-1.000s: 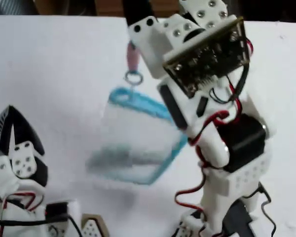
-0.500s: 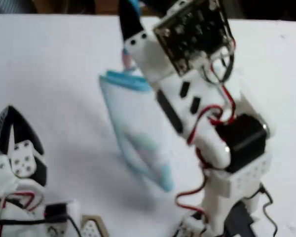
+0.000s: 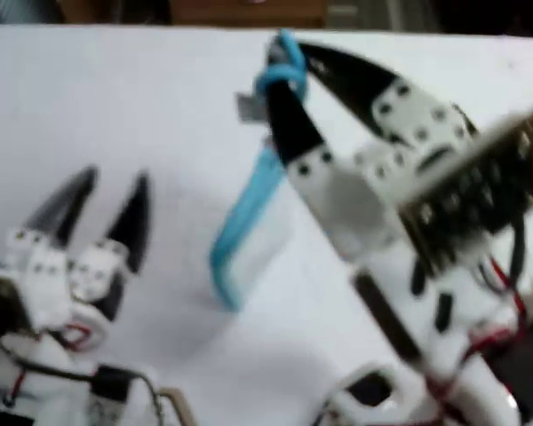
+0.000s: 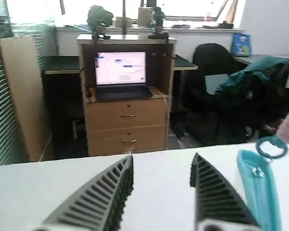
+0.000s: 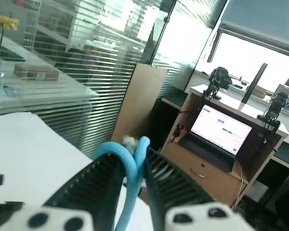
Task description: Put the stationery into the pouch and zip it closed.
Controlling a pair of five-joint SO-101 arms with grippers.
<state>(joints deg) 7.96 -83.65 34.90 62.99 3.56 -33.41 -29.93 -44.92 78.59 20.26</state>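
The pouch [image 3: 251,232], translucent with a light-blue edge, hangs upright above the white table [image 3: 115,98]. My right gripper [image 3: 284,69] is shut on a blue cord loop above it, and the right wrist view has the blue loop [image 5: 107,150] pinched in the right gripper [image 5: 135,161]. To the pouch's left, low over the table, my left gripper [image 3: 115,182] stands open with nothing between its fingers. In the left wrist view the left gripper [image 4: 162,163] points past the pouch [image 4: 260,192], whose zip ring [image 4: 269,147] and pink pull stick up.
The right arm's body and circuit board [image 3: 466,209] take up the near right of the table. Beyond the far edge are a wooden cabinet with a laptop [image 4: 121,72] and an office chair [image 4: 207,62].
The right arm has swung the pouch up and turned it edge-on, so it now hangs upright. The left gripper has moved in from the near left, and its fingers now stand apart.
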